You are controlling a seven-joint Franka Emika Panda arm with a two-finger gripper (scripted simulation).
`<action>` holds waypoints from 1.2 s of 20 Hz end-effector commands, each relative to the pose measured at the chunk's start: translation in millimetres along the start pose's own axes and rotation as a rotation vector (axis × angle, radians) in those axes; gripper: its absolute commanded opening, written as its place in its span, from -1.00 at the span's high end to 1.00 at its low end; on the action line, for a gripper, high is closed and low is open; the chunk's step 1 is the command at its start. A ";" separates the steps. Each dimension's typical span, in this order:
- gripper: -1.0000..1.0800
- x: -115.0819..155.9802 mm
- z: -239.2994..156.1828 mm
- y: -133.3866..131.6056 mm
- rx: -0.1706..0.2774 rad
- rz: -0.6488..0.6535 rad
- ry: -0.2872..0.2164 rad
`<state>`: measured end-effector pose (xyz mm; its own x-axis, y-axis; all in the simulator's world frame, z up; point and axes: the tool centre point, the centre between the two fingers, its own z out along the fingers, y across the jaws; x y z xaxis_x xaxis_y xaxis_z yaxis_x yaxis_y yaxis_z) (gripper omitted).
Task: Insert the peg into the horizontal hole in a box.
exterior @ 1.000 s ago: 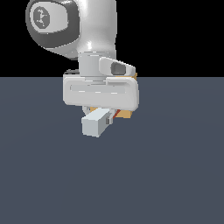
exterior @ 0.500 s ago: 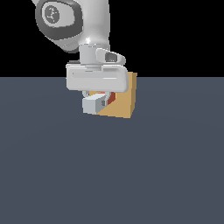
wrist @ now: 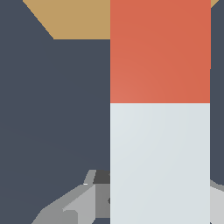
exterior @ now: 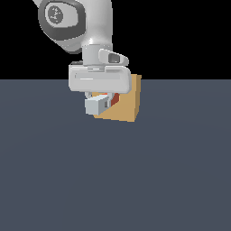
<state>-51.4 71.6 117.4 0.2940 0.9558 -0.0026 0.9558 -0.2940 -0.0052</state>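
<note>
— Since a second ago, what has moved?

— Both the arm and its load. The gripper (exterior: 103, 100) has shifted up and a little to the left in the exterior view and now sits against the box (exterior: 128, 106), which was almost wholly hidden behind it before; much more of the tan face and its right side show now. The peg (exterior: 97, 105) looked longer then; now only its blunt grey-white end faces the camera.

— Is the peg held?

— Yes. The fingers are closed on the peg's pale part, with the wide grey hand body directly above it. In the wrist view the peg (wrist: 159, 109) fills the middle, pale near the fingers (wrist: 72, 205) and orange-red at the far end.

— Is anything in the hole?

— I cannot tell. The horizontal hole is covered by the gripper and peg in the exterior view. A sliver of orange-red shows just beside the box face there, and in the wrist view the orange end overlaps the tan box (wrist: 78, 19), but whether the tip is inside the opening is hidden.

— And the room around?

— The box stands on the dark slate floor (exterior: 113, 180), near its far edge against the black backdrop. Bare floor spreads on both sides and toward the camera.
</note>
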 end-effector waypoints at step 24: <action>1.00 100.1 -4.4 1.8 -0.006 0.000 0.004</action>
<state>-24.5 158.1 119.4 0.2925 0.9563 -0.0004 0.9563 -0.2925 -0.0027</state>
